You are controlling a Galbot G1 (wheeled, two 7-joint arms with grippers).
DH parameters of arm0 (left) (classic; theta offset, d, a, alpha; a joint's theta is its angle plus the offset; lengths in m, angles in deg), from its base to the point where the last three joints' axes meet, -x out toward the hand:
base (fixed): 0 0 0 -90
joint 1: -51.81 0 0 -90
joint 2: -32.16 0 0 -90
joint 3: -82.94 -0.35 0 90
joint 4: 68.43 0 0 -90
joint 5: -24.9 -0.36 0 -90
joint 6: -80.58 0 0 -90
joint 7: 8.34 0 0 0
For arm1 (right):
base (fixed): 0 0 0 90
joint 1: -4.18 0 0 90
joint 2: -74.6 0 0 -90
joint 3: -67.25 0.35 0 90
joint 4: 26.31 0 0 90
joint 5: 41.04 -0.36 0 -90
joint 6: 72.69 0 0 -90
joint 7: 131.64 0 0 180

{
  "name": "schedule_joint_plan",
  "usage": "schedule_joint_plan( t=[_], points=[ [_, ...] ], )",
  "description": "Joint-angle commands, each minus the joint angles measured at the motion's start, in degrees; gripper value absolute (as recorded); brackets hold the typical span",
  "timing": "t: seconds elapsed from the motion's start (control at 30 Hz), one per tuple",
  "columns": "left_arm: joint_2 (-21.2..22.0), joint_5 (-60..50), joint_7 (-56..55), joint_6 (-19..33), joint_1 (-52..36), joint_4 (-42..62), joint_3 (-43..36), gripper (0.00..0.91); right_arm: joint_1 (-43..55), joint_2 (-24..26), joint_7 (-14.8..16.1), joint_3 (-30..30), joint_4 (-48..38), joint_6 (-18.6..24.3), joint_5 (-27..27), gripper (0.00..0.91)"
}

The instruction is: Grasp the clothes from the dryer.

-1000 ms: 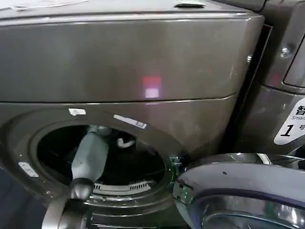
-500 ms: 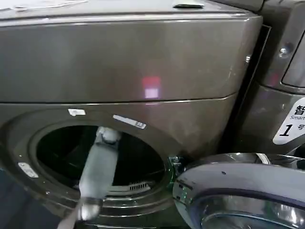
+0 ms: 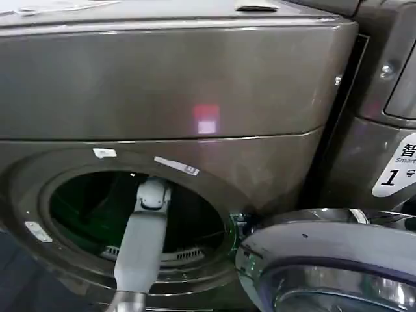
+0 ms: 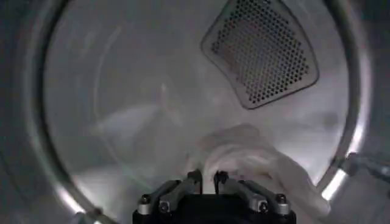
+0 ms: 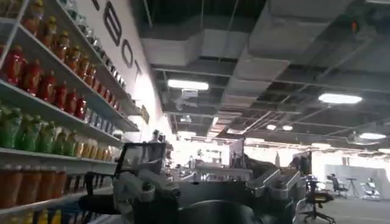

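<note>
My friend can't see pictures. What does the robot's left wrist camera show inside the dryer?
The robot's left hand reaches inside the dryer drum, its fingers nearly closed just in front of a small bundle of white clothes. A panel full of little holes sits on the drum's back wall.

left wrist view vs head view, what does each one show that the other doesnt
Left wrist view alone: the clothes lying pale and bunched on the drum floor, a perforated vent panel on the back wall, and the left gripper with fingertips close together just short of the fabric. Head view alone: the dryer front with its red light, and the open glass door. Both show the drum interior with the left arm reaching in.
</note>
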Motion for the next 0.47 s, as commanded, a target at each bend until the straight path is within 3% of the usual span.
schedule_joint_plan(
  t=[0.03, 0.47],
  points=[
    [0.2, 4.1, -4.2, -1.1, 1.4, -1.5, 0.0, 0.000, 0.1, 0.1, -1.1, 1.4, 0.8, -2.5, -0.8, 0.907],
    [-0.3, 3.5, -2.7, -0.1, 1.1, -0.5, 0.1, 0.000, -0.4, 0.7, -1.6, 2.4, 0.6, -3.0, -0.9, 0.907]
  ],
)
